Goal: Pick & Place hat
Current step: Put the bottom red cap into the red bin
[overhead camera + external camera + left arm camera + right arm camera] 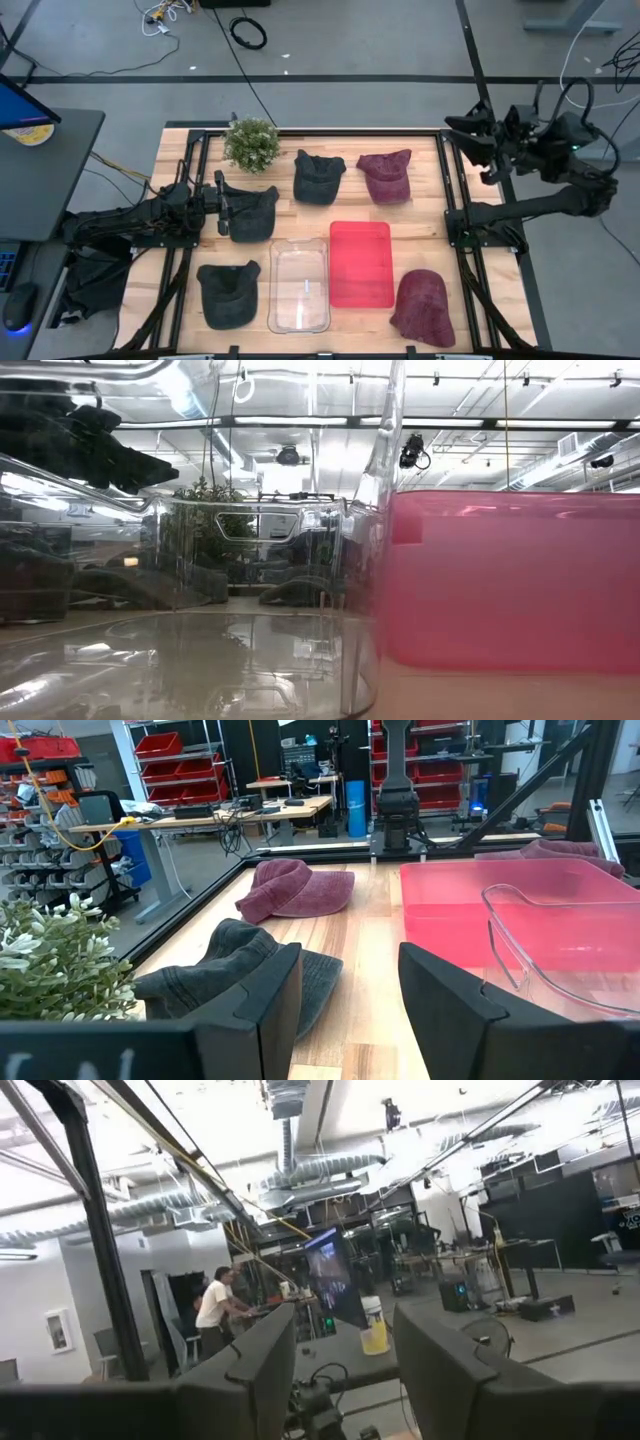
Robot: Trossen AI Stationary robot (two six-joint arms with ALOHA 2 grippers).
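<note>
The left gripper (222, 203) hovers at the table's left, fingers apart, over a dark hat (250, 212); bare wood runs between that hat and the 2 far hats, dark (318, 176) and maroon (386, 175). A plant (251, 142) stands just beyond it. The clear bin (299, 285) and red bin (361, 263) fill the middle, side by side. A dark hat (228, 293) and a maroon hat (423, 306) flank them on the near edge. The right gripper (467, 138) hangs over the far right corner.

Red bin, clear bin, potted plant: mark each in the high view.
red bin (361, 262), high view, middle of its floor.
clear bin (299, 285), high view, middle of its floor.
potted plant (251, 142), high view, centre of the foliage.
</note>
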